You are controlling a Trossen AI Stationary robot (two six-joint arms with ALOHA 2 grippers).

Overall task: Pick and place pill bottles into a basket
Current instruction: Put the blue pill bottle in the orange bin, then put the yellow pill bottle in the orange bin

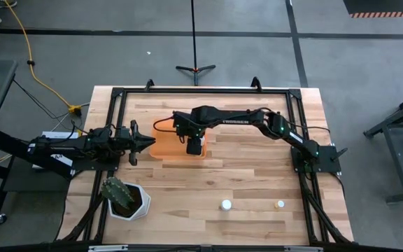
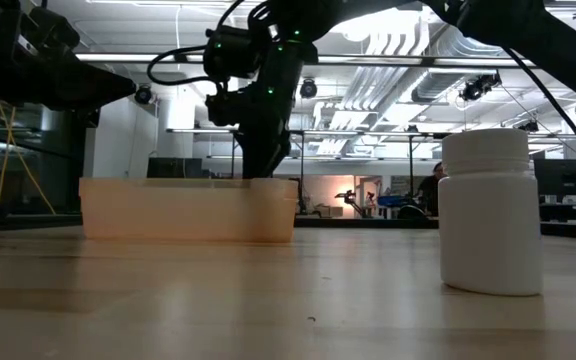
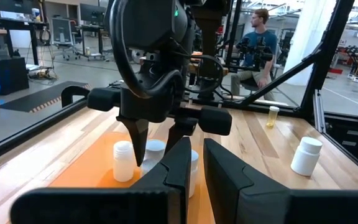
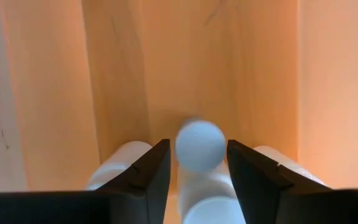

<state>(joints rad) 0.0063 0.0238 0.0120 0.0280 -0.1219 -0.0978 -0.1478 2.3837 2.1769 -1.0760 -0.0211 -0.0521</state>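
— High view: right gripper (image 1: pixel 194 148) where?
— Over the basket (image 1: pixel 161 147), above the end farthest from the left gripper (image 1: pixel 142 142), pointing straight down.
— Clenched or released?
— Released. Fingers (image 4: pixel 151 171) parted, with one bottle (image 4: pixel 199 146) between them, blurred. Slim gap on either side, touching neither finger.
— Anything else under those fingers?
— Orange basket floor. Two more bottles just outside the fingers, one on each side (image 4: pixel 120 163) (image 4: pixel 284 163).
— And from the left wrist?
— Same fingers hanging down into the basket, among bottles standing upright on its floor.
— Left gripper?
— Just beside the basket's near end, level, facing the right gripper. Fingers a little apart, nothing between them.
— Bottles outside the basket?
— Two, well away from both grippers near the table's front edge: a white bottle (image 1: pixel 226 205) and a yellowish bottle (image 1: pixel 280 204), upright and apart.
— Anything else?
— Cactus pot (image 1: pixel 128 199), near the left gripper, toward the same front edge.
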